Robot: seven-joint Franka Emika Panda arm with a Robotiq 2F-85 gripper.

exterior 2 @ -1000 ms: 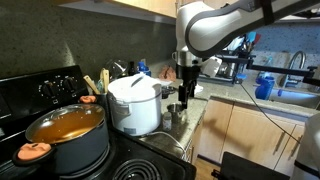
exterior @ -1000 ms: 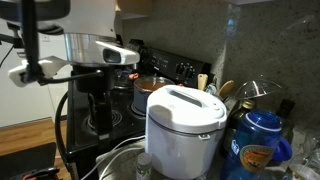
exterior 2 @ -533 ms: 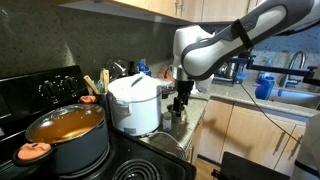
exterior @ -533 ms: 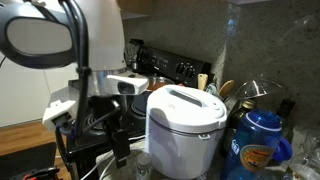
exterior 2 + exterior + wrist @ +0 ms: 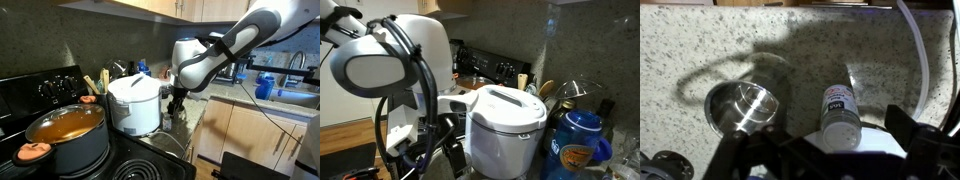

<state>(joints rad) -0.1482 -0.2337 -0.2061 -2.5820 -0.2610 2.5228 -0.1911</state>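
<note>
- The small bottle (image 5: 840, 115) stands on the speckled stone table (image 5: 700, 50), just in front of the claw (image 5: 838, 152) in the wrist view and roughly in line with the gap between its fingers.
- The claw is released, with its jaws spread wide. It grips nothing, and the wrist view does not show whether a finger touches the bottle.
- A round metal cup (image 5: 745, 108) sits on the table near the bottle, apart from it, with its mouth facing up.
- The arm (image 5: 215, 55) bends down from above, so the claw (image 5: 176, 104) hangs low over the table edge, close beside the white rice cooker (image 5: 135, 100).
- In an exterior view the arm's white housing (image 5: 380, 70) fills the foreground next to the rice cooker (image 5: 505, 120). The fingertips are hard to make out there.
- The bottle has a pale cap and a label with a dark patch, but the print on it is too small to read.
- A blue bottle (image 5: 582, 140) stands on the far side of the rice cooker and has an orange mark low on its body. Its lettering cannot be read.
- A dark pot (image 5: 65, 128) of orange liquid sits on the black stove (image 5: 150, 165), well apart from the claw, with the rice cooker between them.
</note>
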